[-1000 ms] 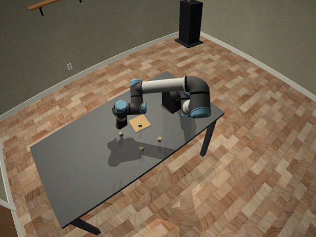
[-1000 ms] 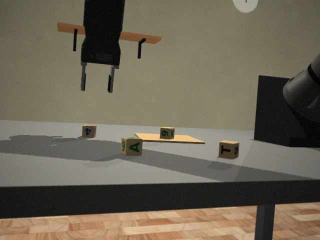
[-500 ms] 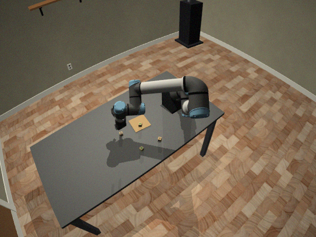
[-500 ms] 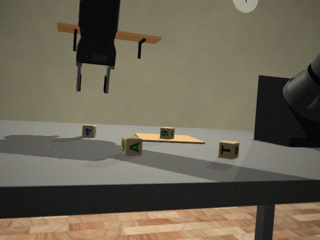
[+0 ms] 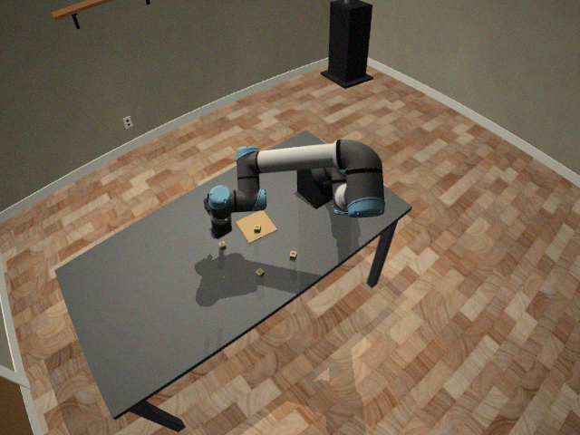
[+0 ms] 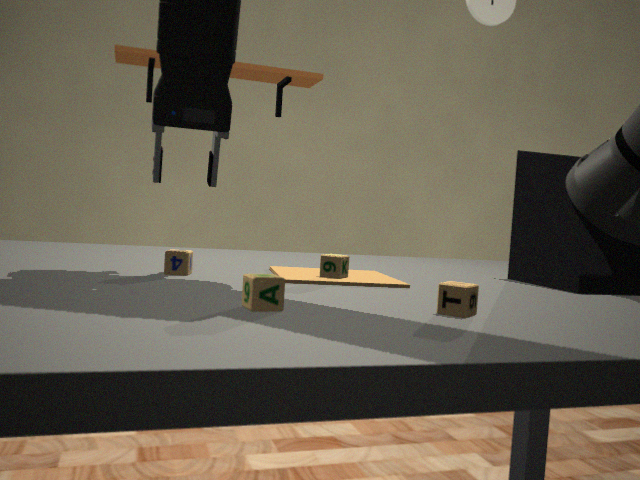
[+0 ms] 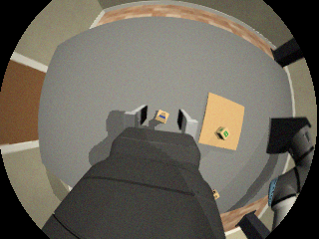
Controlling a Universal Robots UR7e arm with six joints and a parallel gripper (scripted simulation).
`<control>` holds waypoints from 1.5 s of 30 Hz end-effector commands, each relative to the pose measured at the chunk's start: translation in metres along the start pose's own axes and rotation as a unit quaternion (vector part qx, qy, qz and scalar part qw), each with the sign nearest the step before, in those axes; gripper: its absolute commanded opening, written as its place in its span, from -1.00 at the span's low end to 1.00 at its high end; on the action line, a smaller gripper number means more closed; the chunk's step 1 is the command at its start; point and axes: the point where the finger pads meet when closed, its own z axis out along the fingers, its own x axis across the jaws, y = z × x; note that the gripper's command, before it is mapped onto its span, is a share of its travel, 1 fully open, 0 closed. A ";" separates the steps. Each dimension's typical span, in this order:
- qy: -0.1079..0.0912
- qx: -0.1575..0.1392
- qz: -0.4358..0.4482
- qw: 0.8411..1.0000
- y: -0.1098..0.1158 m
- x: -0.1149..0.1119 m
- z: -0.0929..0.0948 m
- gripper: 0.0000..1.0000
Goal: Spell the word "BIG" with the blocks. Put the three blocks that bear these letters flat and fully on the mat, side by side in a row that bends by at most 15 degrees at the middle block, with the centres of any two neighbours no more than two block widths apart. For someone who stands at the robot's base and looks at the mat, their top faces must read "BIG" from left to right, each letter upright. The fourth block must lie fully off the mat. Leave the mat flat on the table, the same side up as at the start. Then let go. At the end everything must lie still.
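Blocks: one (image 5: pixel 256 228) (image 6: pixel 334 266) (image 7: pixel 222 133) rests on the mat (image 5: pixel 247 219) (image 6: pixel 361 277) (image 7: pixel 219 112), inside its edges; three lie off it, well apart. The gripper (image 6: pixel 185 183) (image 7: pixel 162 114), fingers wide and empty, hangs above the blue-marked block (image 5: pixel 222 245) (image 6: pixel 178 262) (image 7: pixel 161 117).

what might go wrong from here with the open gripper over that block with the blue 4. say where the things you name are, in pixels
The fingers (image 6: pixel 185 183) hang well above the block with the blue 4 (image 5: pixel 222 245) (image 6: pixel 177 262) (image 7: pixel 161 117), which looks slightly turned between them, so closing might twist it. Its mark could then end up off upright on the mat (image 5: pixel 249 236) (image 6: pixel 374 279) (image 7: pixel 219 110). The block with the green 6 (image 5: pixel 256 228) (image 6: pixel 333 266) (image 7: pixel 222 133) already sits there and might get bumped during placing.
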 end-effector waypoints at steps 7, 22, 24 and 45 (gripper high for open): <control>-0.002 0.001 -0.001 1.000 0.001 -0.002 -0.001 1.00; -0.001 -0.007 -0.005 1.000 0.011 0.000 -0.006 1.00; -0.002 -0.020 -0.013 1.000 0.029 0.002 -0.015 1.00; -0.014 -0.139 -0.064 0.988 0.193 0.044 -0.094 1.00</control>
